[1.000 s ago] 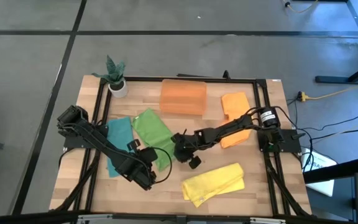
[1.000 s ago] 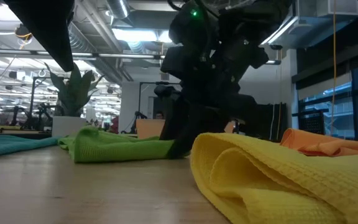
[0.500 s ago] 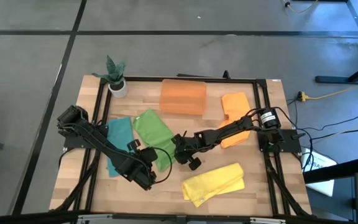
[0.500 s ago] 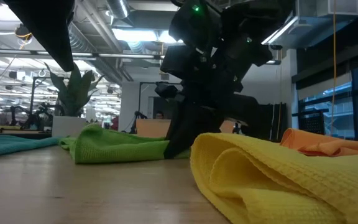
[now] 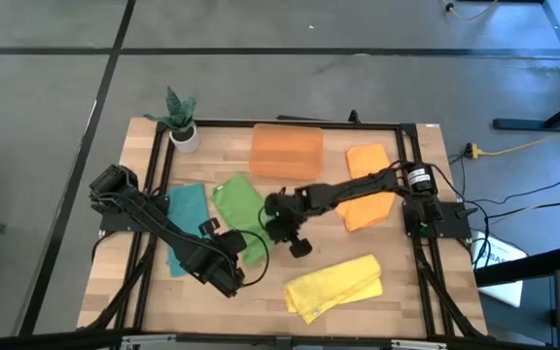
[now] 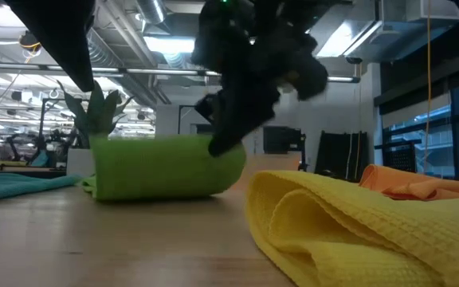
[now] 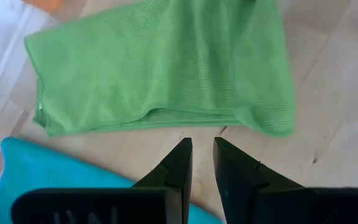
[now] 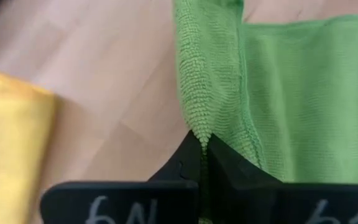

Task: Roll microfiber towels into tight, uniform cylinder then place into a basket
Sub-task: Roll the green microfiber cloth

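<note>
The green towel (image 5: 233, 206) lies mid-table with its right edge raised; the low view shows that edge as an upright green wall (image 6: 166, 166). My right gripper (image 5: 268, 207) (image 8: 202, 142) is shut on this edge. My left gripper (image 5: 233, 268) (image 7: 202, 146) hovers over bare wood just near of the green towel (image 7: 160, 68), its fingers a narrow gap apart with nothing between them. The teal towel (image 5: 185, 226) lies flat to the left. A yellow towel (image 5: 333, 285) lies folded at the near right. An orange towel (image 5: 369, 185) lies far right. The orange basket (image 5: 287, 151) stands at the far edge. My right gripper pinches the green towel's hemmed right edge (image 8: 197, 121) between its two fingers. The fingers come slanting down from the table's right. That edge is lifted off the wood and stands up below the gripper (image 6: 217, 143), while the towel's left part stays on the table.
A small white pot with a green plant (image 5: 183, 124) stands at the far left corner. A black frame rail (image 5: 290, 123) runs around the work area. Bare wood (image 5: 261, 311) lies along the near edge left of the yellow towel.
My right gripper has shut on the green towel's right edge, then risen while rolling its wrist. That edge has come up off the table and stands upright; the towel's left part has stayed flat.
</note>
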Action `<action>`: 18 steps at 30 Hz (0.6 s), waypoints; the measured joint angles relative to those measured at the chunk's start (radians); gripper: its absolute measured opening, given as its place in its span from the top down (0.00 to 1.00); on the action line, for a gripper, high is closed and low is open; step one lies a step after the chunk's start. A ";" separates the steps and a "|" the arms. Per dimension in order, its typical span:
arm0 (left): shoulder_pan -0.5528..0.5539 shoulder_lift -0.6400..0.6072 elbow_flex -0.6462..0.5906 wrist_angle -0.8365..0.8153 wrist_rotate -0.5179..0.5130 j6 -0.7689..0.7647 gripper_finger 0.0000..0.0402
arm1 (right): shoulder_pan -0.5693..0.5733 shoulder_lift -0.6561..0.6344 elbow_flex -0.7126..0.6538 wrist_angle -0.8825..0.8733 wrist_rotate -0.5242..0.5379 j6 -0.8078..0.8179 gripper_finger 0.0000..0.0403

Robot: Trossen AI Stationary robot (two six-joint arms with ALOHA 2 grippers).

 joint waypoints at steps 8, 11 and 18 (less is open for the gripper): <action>0.000 0.000 0.000 0.000 0.015 0.002 0.86 | -0.110 0.006 0.011 -0.010 -0.083 0.142 0.99; 0.000 0.000 0.000 0.002 0.015 0.002 0.86 | -0.140 0.020 0.011 -0.008 -0.116 0.168 0.99; 0.000 0.000 0.000 0.016 0.015 0.002 0.86 | -0.183 0.041 0.010 0.007 -0.120 0.175 0.99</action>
